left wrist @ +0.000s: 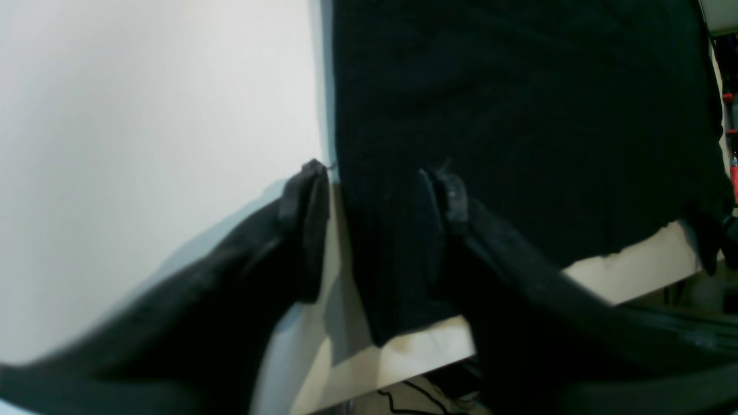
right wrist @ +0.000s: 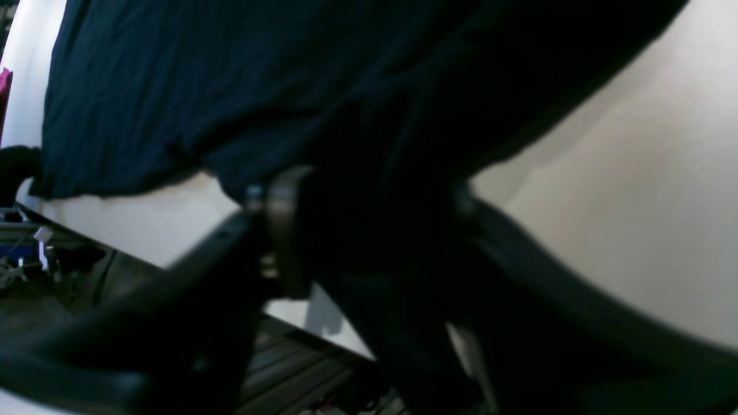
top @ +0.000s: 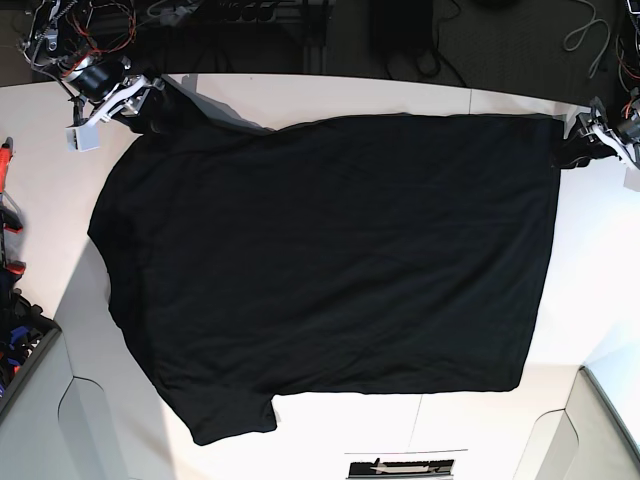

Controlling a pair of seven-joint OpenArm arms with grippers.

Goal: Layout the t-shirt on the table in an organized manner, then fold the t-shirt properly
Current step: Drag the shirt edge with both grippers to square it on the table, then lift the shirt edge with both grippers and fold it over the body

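Note:
The black t-shirt lies spread flat on the white table, one sleeve toward the near left. My left gripper is at the shirt's far right corner. In the left wrist view it stands open astride the cloth's edge, with one finger over bare table and the other over the cloth. My right gripper is at the far left shoulder. In the blurred right wrist view dark cloth fills the gap between its jaws, and a grip is not discernible.
Both grippers work close to the table's far edge, beyond which cables and dark frames lie. Red tools sit off the left side. The near corners of the table are cut away.

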